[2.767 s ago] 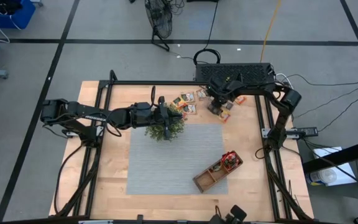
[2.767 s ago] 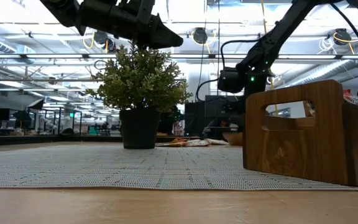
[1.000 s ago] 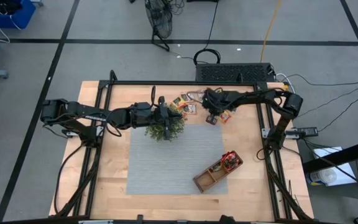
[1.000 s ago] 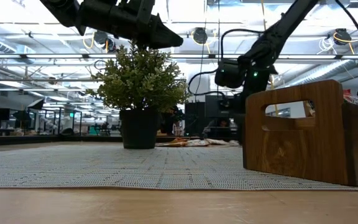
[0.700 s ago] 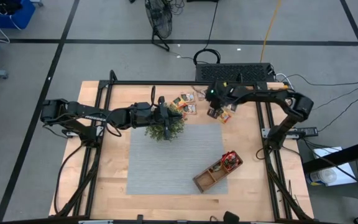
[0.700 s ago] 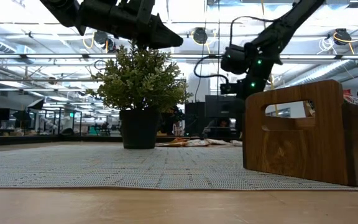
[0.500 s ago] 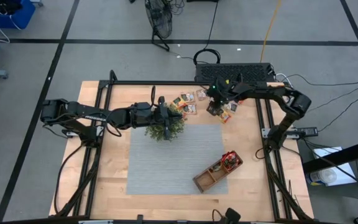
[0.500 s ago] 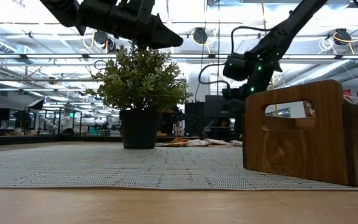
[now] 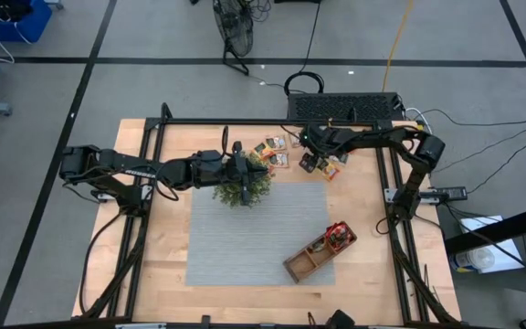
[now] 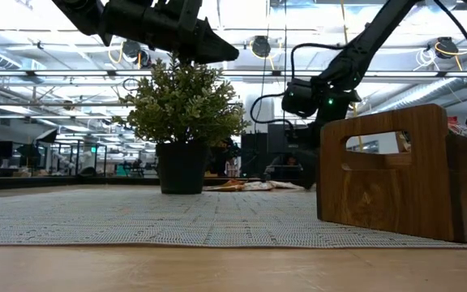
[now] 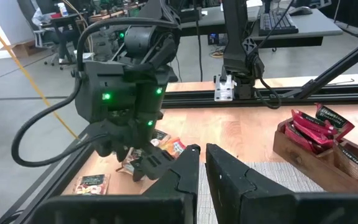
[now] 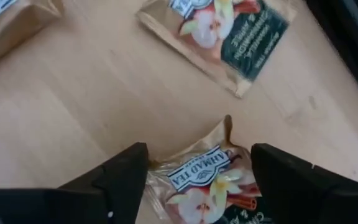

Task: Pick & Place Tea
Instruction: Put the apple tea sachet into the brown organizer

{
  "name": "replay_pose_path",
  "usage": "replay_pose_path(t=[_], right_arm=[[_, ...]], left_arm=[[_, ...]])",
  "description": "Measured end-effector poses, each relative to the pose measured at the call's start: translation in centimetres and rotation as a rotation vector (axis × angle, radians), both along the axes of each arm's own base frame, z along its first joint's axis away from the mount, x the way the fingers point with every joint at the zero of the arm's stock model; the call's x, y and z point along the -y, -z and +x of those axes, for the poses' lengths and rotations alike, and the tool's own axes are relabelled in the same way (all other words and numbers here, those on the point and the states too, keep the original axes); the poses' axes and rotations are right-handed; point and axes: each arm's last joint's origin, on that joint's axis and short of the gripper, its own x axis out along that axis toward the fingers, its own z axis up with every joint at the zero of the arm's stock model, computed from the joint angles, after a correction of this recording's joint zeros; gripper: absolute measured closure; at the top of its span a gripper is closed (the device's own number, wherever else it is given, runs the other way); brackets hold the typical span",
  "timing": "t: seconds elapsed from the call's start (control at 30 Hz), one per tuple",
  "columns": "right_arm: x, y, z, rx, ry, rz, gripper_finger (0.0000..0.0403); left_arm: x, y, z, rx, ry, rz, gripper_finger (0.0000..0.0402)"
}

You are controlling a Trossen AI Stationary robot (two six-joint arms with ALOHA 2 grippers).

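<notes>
We see the right gripper [image 12: 197,171] has dropped low again, fingers now spread wide, a crinkly foil tea sachet [image 12: 201,180] lying between them on the smooth wooden tabletop [image 12: 73,93]. The left gripper [image 11: 202,163] stays nearly clenched above the plant [image 9: 242,187], empty.

"AHMAD TEA" on tea sachet [image 12: 207,186]

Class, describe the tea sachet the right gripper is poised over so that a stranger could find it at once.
Start at the table's far edge, right of the plant. The right gripper stands open over loose sachets there. The target sachet lies between its fingers, crumpled, unlike its flat neighbour.
</notes>
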Motion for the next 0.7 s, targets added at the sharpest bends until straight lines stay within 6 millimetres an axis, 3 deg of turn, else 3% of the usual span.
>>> replay_pose_path(t=[0.4, 0.7], right_arm=[[-1.6, -0.4, -1.9, -0.275, 0.073, -0.070, 0.0149], [-1.6, -1.7, -2.2, -0.262, 0.097, -0.118, 0.0149]], left_arm=[[0.0, 0.0, 0.0, 0.000, 0.000, 0.000, 0.0366], [0.0, 0.0, 0.0, 0.001, -0.001, 0.000, 0.0366]])
